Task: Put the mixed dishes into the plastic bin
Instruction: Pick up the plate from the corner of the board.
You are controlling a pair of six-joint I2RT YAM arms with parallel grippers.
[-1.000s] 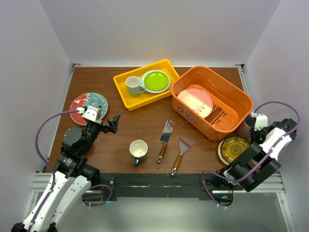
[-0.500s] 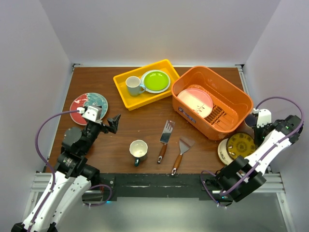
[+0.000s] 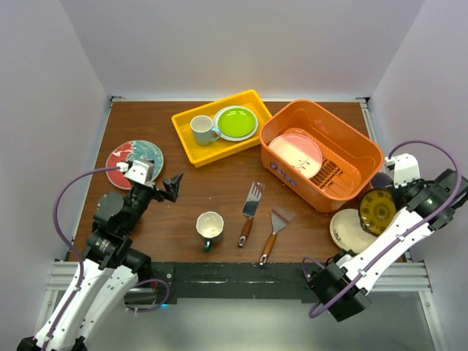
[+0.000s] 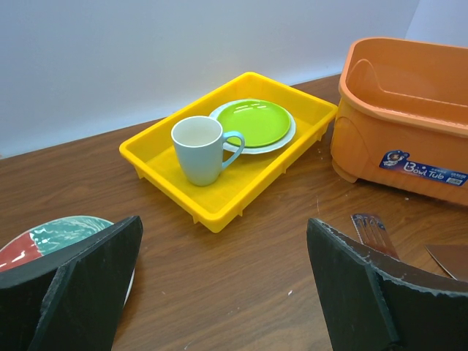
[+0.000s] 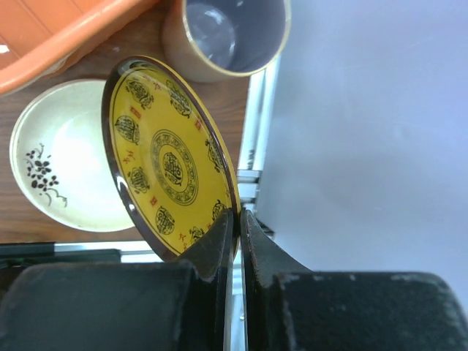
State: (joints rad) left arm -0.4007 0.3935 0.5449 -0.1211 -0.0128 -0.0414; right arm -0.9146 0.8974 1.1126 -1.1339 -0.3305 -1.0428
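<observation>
Yellow patterned plate (image 5: pixel 170 164) on edge, its rim clamped between the right gripper (image 5: pixel 235 219) fingers.
It hangs at 4 o'clock of the plastic bin (image 4: pixel 409 124), above a cream plate (image 5: pixel 58 168). The bin's blue label (image 4: pixel 418 169) has white writing that reads "Bowl Tub". The left gripper (image 4: pixel 225 227) fingers are wide apart.

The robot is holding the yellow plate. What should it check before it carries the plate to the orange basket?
1. Grip: right gripper shut on the rim of the yellow plate: ok.
2. Firm enough for a plate tilted on edge: cannot tell.
3. Lifted free of the cream plate underneath: cannot tell.
4. Room in the orange bin beside the pink plate: ok.
5. Path: left gripper open, away from the bin: ok.
</observation>
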